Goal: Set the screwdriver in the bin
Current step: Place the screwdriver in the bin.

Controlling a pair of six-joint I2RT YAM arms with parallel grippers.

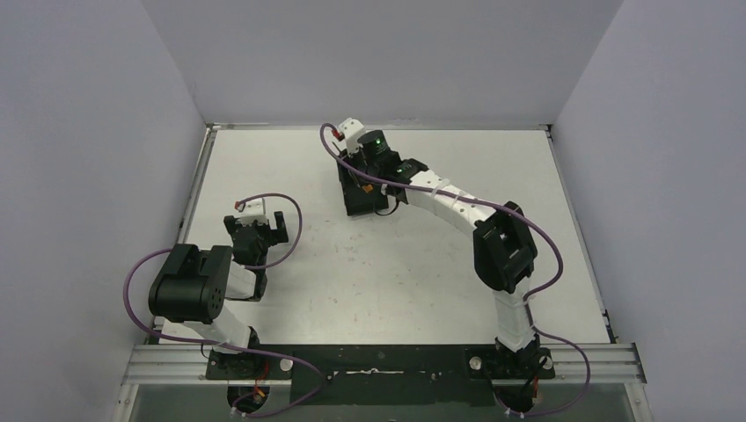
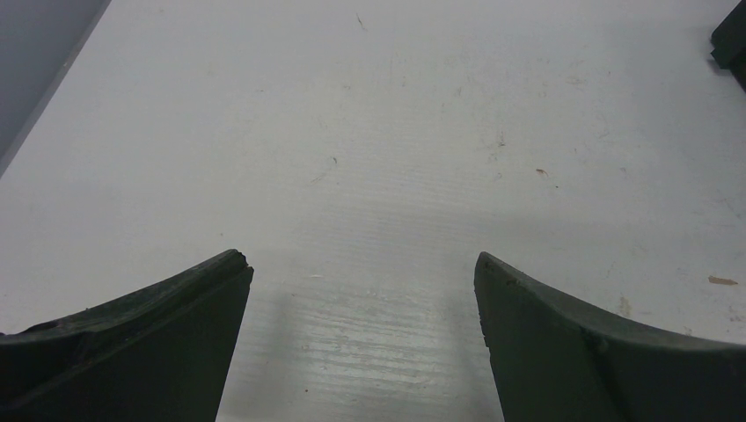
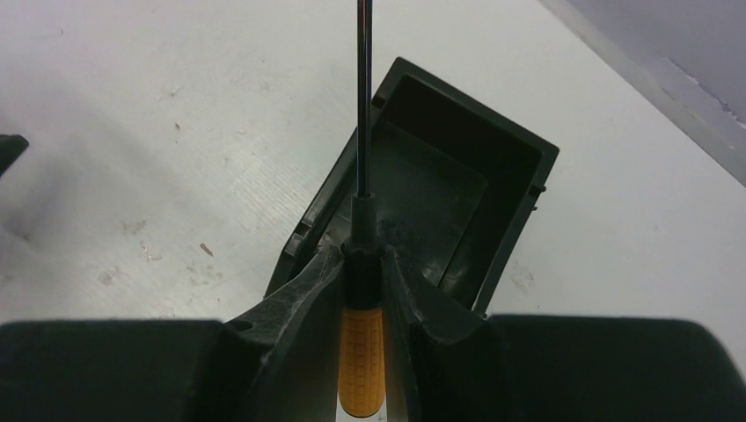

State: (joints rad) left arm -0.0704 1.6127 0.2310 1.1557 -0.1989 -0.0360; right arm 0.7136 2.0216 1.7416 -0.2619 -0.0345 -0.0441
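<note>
Between the fingers of the right gripper (image 3: 361, 259) sits the screwdriver (image 3: 362, 215), pinched at its dark collar. The orange handle trails back toward the wrist and the thin black shaft runs straight out ahead of the fingertips. Its long axis lines up with the gripper's own reach, and the tip passes out of the top of the wrist view, so where it ends cannot be told. Directly below and just ahead of this gripper lies the bin (image 3: 519, 189), open side up on the desk (image 3: 132, 132). Its long axis is skewed a little to the gripper's right of the shaft's line. As a result the shaft crosses over the bin's left long wall toward the far corner rather than down the middle of the cavity. How high the tool hangs above the rim cannot be judged from these views. The coming move seems to turn on that offset: a small shift to the gripper's right, or a slight twist to match the cavity, would probably let the tool fall inside instead of catching the wall. Only the right arm is in play. The left gripper (image 2: 361, 264) hovers well apart over bare desk, its jaws spread wide and holding nothing.
</note>
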